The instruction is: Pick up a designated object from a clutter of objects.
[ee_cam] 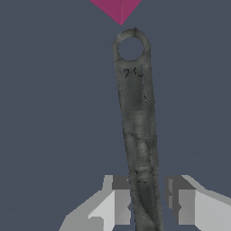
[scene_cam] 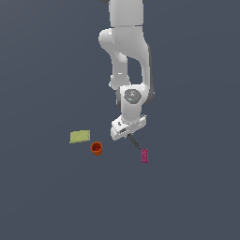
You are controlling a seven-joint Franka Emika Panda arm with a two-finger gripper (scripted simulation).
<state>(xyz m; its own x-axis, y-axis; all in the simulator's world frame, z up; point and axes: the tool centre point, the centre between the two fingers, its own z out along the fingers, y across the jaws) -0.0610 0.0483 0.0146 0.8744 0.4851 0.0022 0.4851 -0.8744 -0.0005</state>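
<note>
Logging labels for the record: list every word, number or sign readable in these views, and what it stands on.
None can be read.
wrench: dark specks near its ring end, too blurred to read as text.
magenta block: studs only, no text.
orange cup: plain.
yellow-green block: plain.
gripper: no marking.

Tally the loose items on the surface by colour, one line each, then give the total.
Dark grey wrench: 1
Yellow-green block: 1
Orange cup: 1
Magenta block: 1
Total: 4
</note>
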